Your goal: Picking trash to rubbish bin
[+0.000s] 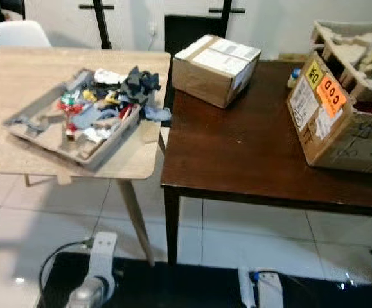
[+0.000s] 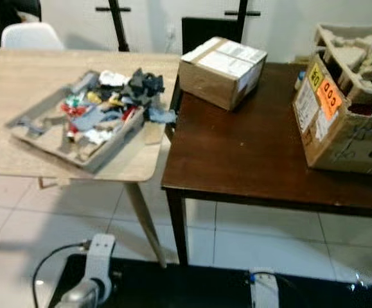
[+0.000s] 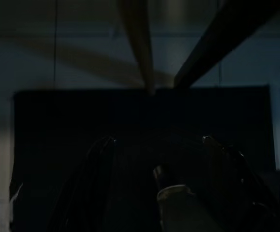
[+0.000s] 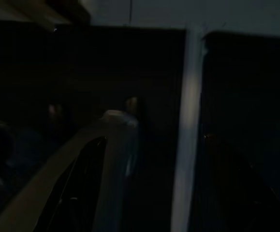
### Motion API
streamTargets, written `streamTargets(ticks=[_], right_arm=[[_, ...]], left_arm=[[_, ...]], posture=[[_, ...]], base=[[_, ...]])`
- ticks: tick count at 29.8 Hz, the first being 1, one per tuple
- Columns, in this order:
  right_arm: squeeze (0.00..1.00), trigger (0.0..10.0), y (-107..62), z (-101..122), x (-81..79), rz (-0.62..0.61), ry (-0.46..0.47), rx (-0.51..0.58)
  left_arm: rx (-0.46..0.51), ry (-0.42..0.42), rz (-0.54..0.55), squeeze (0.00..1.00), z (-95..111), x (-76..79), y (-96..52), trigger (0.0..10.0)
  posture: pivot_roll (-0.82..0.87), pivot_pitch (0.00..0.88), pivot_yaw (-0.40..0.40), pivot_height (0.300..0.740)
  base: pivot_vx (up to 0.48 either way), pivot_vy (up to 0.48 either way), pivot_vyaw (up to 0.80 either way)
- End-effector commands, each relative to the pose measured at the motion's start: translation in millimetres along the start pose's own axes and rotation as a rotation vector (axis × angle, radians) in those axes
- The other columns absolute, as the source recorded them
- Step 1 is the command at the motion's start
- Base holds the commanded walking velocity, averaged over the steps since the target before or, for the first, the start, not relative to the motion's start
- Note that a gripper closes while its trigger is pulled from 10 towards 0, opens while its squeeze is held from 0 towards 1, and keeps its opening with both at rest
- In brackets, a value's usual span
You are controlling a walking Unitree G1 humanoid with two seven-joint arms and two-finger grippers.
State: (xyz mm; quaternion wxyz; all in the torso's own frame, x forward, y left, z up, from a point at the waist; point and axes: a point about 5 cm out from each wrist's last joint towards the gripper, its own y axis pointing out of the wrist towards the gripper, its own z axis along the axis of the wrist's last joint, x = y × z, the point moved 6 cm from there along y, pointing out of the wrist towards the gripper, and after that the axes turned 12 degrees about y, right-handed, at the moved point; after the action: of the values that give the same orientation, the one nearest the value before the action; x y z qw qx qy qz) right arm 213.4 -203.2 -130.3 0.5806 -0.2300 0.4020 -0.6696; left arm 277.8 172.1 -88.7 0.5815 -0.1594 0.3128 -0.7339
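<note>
Below the edge of two tables pushed together, the robot's left gripper (image 3: 156, 159) hangs idle over dark flooring, its two black fingers (image 3: 98, 164) spread apart and holding nothing; the right gripper (image 4: 144, 164) hangs likewise in shade with its fingers parted and empty. Both silver arms sit low, well apart from any trash. Above and to the left, on the light wooden table (image 1: 18, 83), a grey moulded tray (image 1: 41, 125) carries a jumbled heap of scraps (image 1: 108, 102) — red, yellow, blue and dark pieces piled against one another, some spilling over the tray's far edge. The tray lies near the table's front edge. On the dark wooden table (image 1: 237, 154) stand a sealed cardboard box (image 1: 214, 67) and, at the right, an open cardboard box (image 1: 330, 125) with orange stickers, packing foam showing behind it. No bin can be made out. The risks ahead appear plain: a reach into the tangled heap could drag neighbouring scraps off onto the tiled floor (image 1: 250, 237), a push on the tray could slide it off the edge, and an arm rising from below could strike the table's underside.
</note>
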Motion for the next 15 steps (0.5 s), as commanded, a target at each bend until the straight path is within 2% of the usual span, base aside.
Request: streamTargets(ticks=[1, 15], right_arm=[[0.00, 10.0, -1.2, -15.3, -3.8, 0.004, 0.021, -0.037], [0.00, 10.0, -1.5, -16.4, -2.0, -0.010, 0.021, -0.033]], left_arm=[[-0.052, 0.000, 0.003, 0.00, -17.4, -0.8, -4.5, 10.0], [-0.067, -0.009, 0.000, 0.00, -18.1, -0.9, -3.9, 10.0]], posture=[[0.06, 0.129, 0.027, 0.740], [0.06, 0.117, 0.030, 0.740]], base=[[0.000, 0.000, 0.00], [0.000, 0.000, 0.00]])
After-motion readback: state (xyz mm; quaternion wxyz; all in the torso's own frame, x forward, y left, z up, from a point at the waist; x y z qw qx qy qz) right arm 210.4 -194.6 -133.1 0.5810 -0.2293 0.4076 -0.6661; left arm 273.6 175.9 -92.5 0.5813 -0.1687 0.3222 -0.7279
